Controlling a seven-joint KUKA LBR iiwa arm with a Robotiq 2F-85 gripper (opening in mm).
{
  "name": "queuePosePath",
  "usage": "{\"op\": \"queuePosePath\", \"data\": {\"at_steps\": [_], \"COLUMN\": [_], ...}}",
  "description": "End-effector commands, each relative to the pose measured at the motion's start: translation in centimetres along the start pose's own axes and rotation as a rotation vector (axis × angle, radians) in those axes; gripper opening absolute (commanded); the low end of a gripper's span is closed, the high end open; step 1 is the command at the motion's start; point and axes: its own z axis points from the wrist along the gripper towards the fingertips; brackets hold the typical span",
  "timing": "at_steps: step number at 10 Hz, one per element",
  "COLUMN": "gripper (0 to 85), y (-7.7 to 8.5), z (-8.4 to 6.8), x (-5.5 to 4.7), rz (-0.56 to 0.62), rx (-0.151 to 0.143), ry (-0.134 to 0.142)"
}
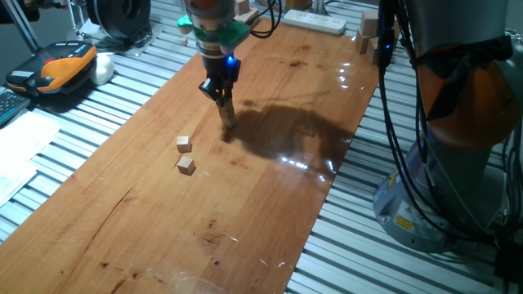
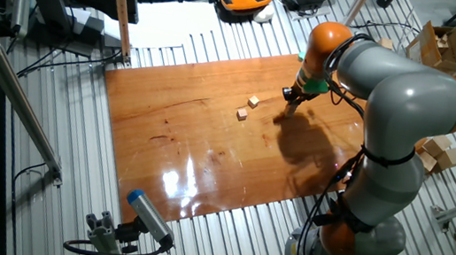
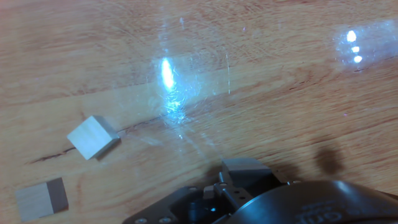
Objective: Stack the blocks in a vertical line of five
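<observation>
Two tiny tan wooden blocks lie apart on the wooden board [image 1: 270, 212]. One block [image 1: 183, 144] is farther back and the other block [image 1: 186, 165] sits just in front of it. Both show in the other fixed view [image 2: 253, 101] [image 2: 241, 113] and in the hand view [image 3: 92, 137] [image 3: 41, 200]. My gripper [image 1: 227, 124] points straight down, to the right of the two blocks, with its tip some way above the board. Its fingers look drawn together. A pale block sits between the fingers. Other blocks are in view.
Larger pale wooden blocks [image 1: 369, 28] stand at the board's far right corner, with more beside the robot base [image 2: 439, 153]. A white power strip [image 1: 315, 20] lies at the back. An orange device [image 1: 65, 65] and papers lie left of the board. The arm's base [image 1: 458, 131] stands at the right.
</observation>
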Motion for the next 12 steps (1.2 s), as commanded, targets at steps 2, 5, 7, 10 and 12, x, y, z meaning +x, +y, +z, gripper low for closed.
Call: {"op": "queuePosePath", "data": {"at_steps": [2,5,7,10,12], "gripper": [0.0,0.0,0.0,0.0,0.0], "y": [0.00,-0.08,-0.08,-0.12,-0.12], "z": [0.08,0.21,0.20,0.06,-0.02], "x": [-0.02,-0.04,-0.04,0.04,0.01], "rz": [-0.005,-0.008,-0.009,-0.011,-0.011], "rx": [-0.003,-0.011,-0.013,-0.017,-0.014], "ry": [0.000,0.001,0.002,0.004,0.002]}}
